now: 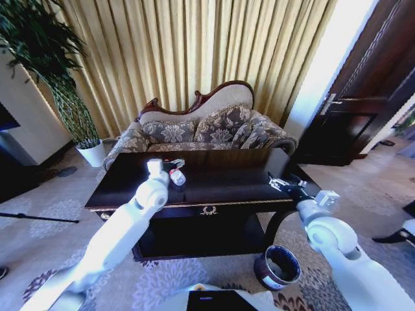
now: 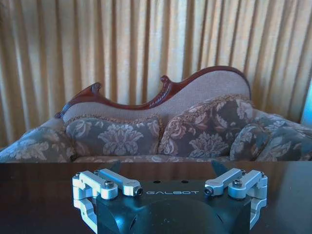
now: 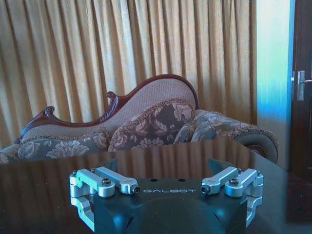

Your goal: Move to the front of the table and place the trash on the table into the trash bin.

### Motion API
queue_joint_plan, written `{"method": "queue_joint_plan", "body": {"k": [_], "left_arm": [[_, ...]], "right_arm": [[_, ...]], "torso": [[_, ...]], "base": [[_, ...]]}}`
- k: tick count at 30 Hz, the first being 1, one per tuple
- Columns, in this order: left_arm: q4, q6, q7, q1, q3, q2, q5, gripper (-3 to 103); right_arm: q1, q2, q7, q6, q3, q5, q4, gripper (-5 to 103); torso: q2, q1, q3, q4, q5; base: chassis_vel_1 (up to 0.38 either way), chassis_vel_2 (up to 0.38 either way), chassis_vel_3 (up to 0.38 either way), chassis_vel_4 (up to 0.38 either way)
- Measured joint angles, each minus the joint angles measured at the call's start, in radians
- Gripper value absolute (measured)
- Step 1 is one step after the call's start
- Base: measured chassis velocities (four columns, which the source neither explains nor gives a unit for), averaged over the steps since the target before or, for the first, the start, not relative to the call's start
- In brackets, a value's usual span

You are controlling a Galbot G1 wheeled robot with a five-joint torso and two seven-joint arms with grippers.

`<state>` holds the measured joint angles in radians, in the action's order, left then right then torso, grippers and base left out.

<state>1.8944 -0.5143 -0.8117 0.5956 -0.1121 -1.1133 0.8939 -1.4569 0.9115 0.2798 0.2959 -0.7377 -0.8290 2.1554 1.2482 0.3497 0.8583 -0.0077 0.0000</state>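
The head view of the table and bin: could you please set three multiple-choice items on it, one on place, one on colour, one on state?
1. Where does the trash bin stand?
A. on the sofa
B. on the carpet by the table's front right corner
C. on the table

2. What colour is the bottle's cap?
A. red
B. blue
C. green

3. How is the left gripper?
A. over the bin
B. on the floor
C. over the tabletop beside the bottle

Answers: B, the bin sits on carpet near the right arm; A, the cap shows red; C, it hangs above the dark top.
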Motion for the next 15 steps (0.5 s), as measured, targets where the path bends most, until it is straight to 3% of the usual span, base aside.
{"method": "queue_joint_plan", "body": {"k": [3,4,6,8,14,15], "left_arm": [[-0.005,-0.022,-0.148,-0.047,-0.049,-0.04,0.088,100],[-0.005,-0.022,-0.148,-0.047,-0.049,-0.04,0.088,100],[0.0,-0.025,-0.258,-0.065,-0.073,-0.057,0.136,100],[-0.001,-0.025,-0.284,-0.067,-0.079,-0.062,0.144,100],[-0.024,-0.014,-0.495,-0.084,-0.126,-0.102,0.223,100],[-0.024,-0.014,-0.495,-0.084,-0.126,-0.102,0.223,100]], "right_arm": [[0.0,0.001,-0.002,-0.004,-0.003,0.001,-0.014,100],[0.0,0.001,-0.002,-0.004,-0.003,0.001,-0.014,100],[0.005,0.0,-0.005,-0.008,-0.003,0.002,-0.025,100],[0.007,0.0,-0.009,-0.009,-0.003,0.002,-0.029,100],[0.028,0.003,-0.03,-0.013,0.011,0.012,-0.051,100],[0.028,0.003,-0.03,-0.013,0.011,0.012,-0.051,100]], "torso": [[0.0,0.0,0.0,0.0001,0.0001],[0.0,0.0,0.0,0.0001,0.0001],[0.0,0.0,0.0,0.0002,0.0001],[0.0,0.0,0.0,0.0002,0.0002],[0.0,0.0,0.0,0.0003,-0.0001],[0.0,0.0,0.0,0.0003,-0.0001]], "base": [[0.0,0.0,0.0,0.0],[0.0,0.0,0.0,0.0],[0.0,0.0,0.0,0.0],[0.0,0.0,0.0,0.0],[0.0,0.0,0.0,0.0],[0.0,0.0,0.0,0.0]]}}
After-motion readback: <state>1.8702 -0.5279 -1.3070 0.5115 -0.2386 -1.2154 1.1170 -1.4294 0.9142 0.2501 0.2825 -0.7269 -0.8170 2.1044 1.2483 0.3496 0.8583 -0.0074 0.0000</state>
